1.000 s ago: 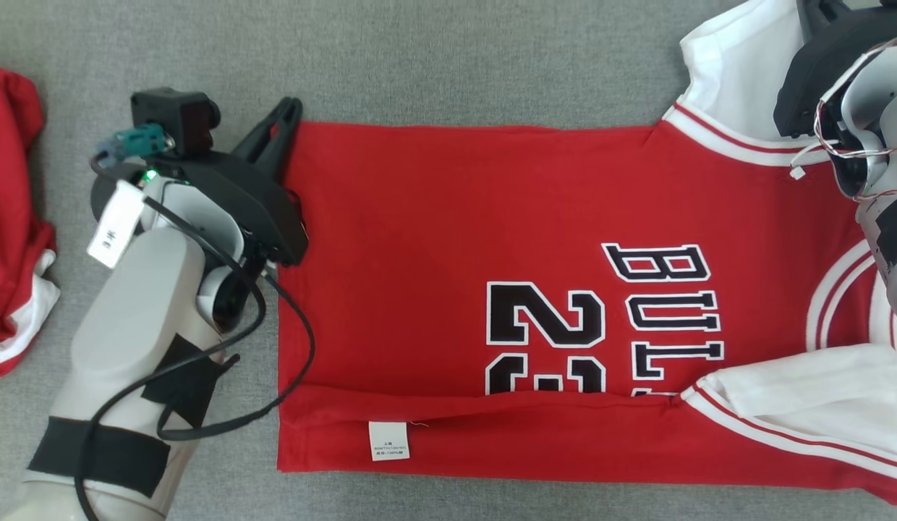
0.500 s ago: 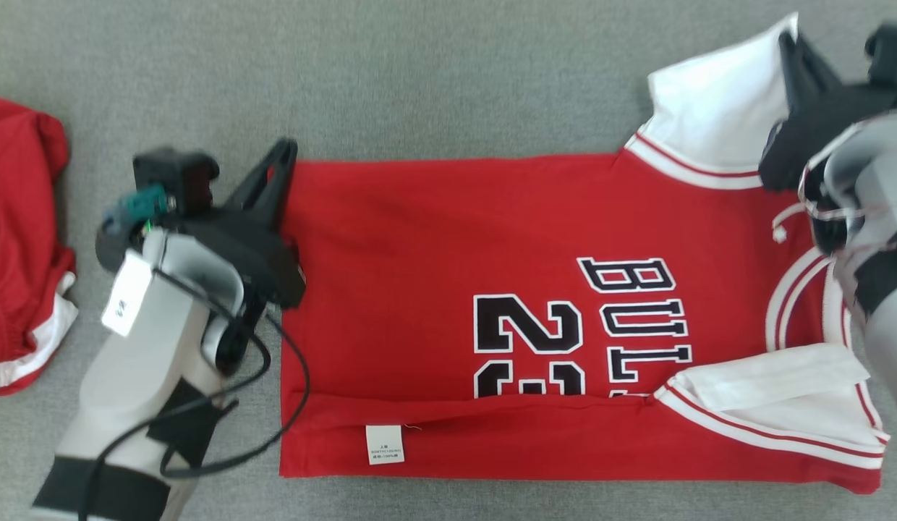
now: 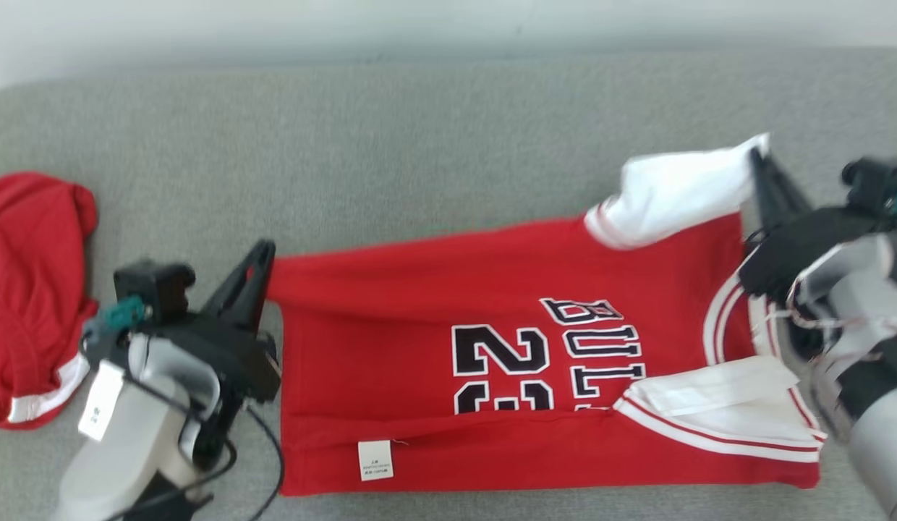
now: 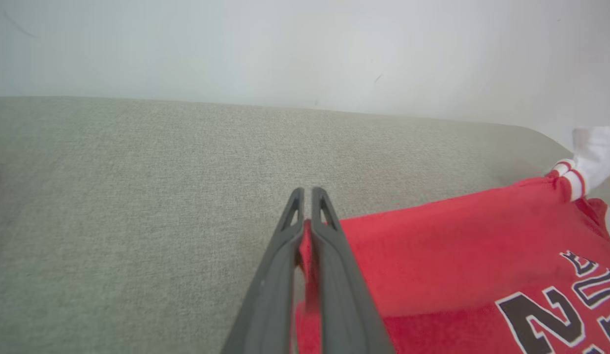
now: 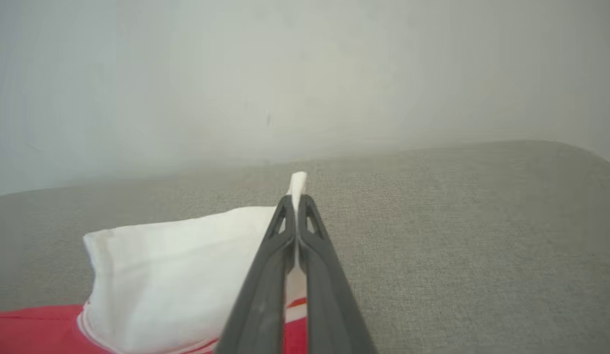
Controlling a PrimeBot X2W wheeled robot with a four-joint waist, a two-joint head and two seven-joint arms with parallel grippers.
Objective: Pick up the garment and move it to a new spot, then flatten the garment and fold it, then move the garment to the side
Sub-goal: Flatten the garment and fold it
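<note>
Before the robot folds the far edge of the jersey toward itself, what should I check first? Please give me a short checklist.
1. The left gripper is shut on the jersey at its red hem corner: ok.
2. The right gripper is shut on the white sleeve: ok.
3. The far edge is raised off the grey surface: ok.
4. The far edge is evenly taut between both grippers: cannot tell.
5. The near edge is folded in, with the label showing: ok.
6. The second red garment lies apart from the jersey: ok.
</note>
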